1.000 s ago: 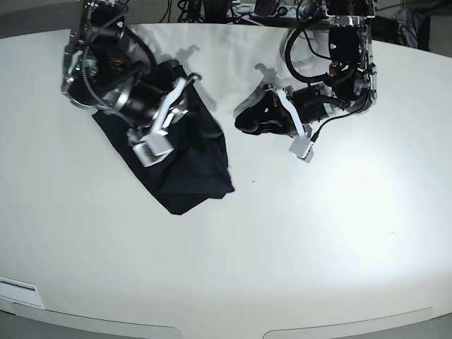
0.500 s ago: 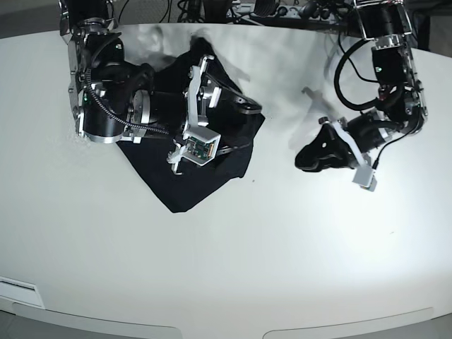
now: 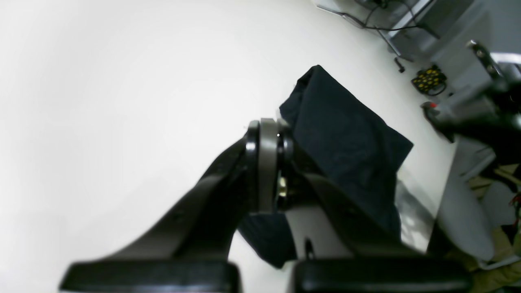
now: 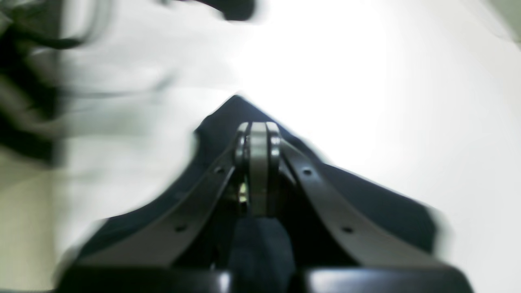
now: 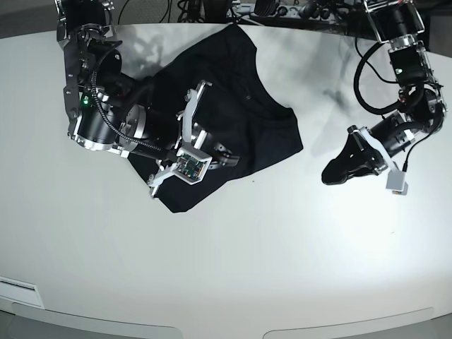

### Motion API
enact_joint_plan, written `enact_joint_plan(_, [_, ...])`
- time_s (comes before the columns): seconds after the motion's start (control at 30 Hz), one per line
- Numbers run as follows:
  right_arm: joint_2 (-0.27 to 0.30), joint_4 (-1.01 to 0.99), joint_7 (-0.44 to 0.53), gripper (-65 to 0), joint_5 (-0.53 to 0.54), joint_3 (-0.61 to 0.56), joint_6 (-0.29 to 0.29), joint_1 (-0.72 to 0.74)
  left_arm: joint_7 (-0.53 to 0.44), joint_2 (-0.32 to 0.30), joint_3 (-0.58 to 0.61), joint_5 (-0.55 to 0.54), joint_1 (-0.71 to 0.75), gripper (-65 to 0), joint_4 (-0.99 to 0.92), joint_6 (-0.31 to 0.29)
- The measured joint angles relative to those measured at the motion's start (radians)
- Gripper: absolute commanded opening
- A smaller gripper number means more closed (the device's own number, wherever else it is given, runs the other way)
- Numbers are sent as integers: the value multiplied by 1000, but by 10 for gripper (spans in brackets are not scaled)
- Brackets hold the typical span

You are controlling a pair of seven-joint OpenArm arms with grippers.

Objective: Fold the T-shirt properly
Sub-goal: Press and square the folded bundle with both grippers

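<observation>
The black T-shirt [image 5: 226,106] lies spread over the far-left part of the white desk [image 5: 282,268], its long axis running diagonally from the far edge toward the left; the near and right stretches are bare. The right gripper [image 4: 258,140] is shut above its cloth. The left gripper [image 5: 332,173], fingers pressed together on nothing, hangs near the right edge, apart from the shirt.

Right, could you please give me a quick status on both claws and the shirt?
Right claw shut, high over the T-shirt, grip unclear. Left claw shut, empty, clear of it. Shirt rumpled, spread on table. Nothing in the way.
</observation>
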Motion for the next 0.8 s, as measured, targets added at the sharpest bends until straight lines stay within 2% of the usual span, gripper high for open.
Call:
enact_joint_plan(0.07, [16, -6, 74, -650, -105, -1, -54, -1, 11, -5, -1, -51, -7, -650, 0, 0])
enact_joint_plan(0.13, [34, -14, 121, -650, -168, -1, -94, 0, 84, 2, 32, -145, -6, -650, 4, 0])
enact_joint_plan(0.2, [55, -52, 157, -650, -174, -10, -97, 23, 136, 25, 111, -161, -6, -650, 5, 0])
enact_joint_plan(0.3, [65, -198, 162, -650, -181, -44, -93, 122, 149, 90, 282, -133, -6, -650, 8, 0])
enact_joint_plan(0.37, [65, -318, 166, -650, -192, -65, -91, 193, 153, 120, 396, -67, -3, -650, 29, 0])
enact_joint_plan(0.5, [67, -555, 186, -650, -210, -107, -91, 323, 146, 140, 574, 42, 5, -650, 91, 0])
enact_joint_plan(0.6, [63, -726, 200, -650, -196, -130, -52, 402, 131, 157, 677, 196, 23, -650, 94, 0])
enact_joint_plan(0.73, [68, -910, 198, -650, -196, -136, 12, 424, 69, 147, 767, 396, 78, -650, 94, -1])
enact_joint_plan(0.8, [82, -951, 204, -650, -170, -138, 15, 399, 23, 106, 787, 428, 105, -650, 94, -1])
